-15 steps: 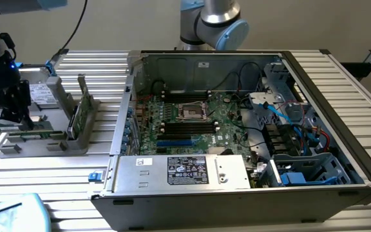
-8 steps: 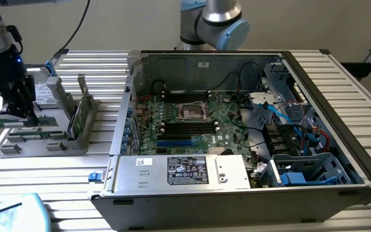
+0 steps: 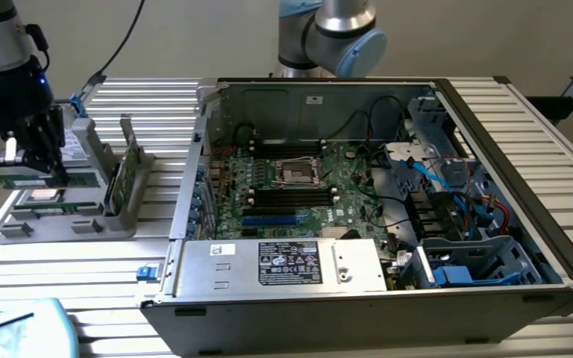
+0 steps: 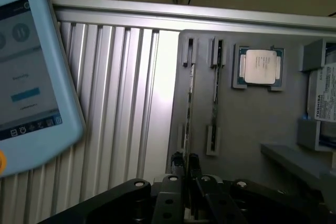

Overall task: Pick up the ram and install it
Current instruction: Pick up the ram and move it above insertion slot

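Ram (image 3: 48, 180): green stick, lying level, pinched between the closed-in fingers of the gripper (image 3: 36, 165), just above the grey holder tray (image 3: 68, 224) at the exterior view's left. Tray contents: second stick (image 3: 117, 179), upright in a slot; silver processor chip (image 4: 261, 67) in a recess. Open computer case (image 3: 266, 328) beside the tray, motherboard (image 3: 346, 171) inside.

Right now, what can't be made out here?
Thin green circuit-board ram stick: exterior view, gripper covers its middle; label too small to read.
White-labelled grey hard drive: wrist view, cut off by the frame edge.
Pale blue tablet: wrist view, cut by the edge, screen text unreadable.
Long black motherboard sockets: exterior view, latches too small to tell.
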You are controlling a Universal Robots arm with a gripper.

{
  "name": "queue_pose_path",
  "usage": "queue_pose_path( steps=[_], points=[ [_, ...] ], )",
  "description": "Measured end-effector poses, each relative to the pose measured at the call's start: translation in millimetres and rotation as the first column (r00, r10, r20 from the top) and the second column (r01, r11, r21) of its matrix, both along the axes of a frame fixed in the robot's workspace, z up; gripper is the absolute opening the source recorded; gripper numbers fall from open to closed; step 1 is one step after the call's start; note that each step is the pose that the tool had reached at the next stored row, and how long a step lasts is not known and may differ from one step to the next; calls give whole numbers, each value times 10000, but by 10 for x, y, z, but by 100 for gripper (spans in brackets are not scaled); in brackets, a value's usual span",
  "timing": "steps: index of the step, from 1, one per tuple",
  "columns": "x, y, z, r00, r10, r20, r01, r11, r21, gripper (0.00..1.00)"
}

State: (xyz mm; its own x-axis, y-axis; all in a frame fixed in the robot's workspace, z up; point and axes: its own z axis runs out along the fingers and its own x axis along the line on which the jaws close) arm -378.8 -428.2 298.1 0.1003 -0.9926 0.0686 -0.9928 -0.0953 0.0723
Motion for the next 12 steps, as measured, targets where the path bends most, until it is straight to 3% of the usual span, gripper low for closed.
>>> queue_pose_path(
  steps=[5, 12],
  points=[
    [158, 0, 115, 10000, 0, -79, 0, 10000, 36, 14],
    [409, 0, 218, 10000, 22, -87, -21, 9999, 108, 14]
  ],
)
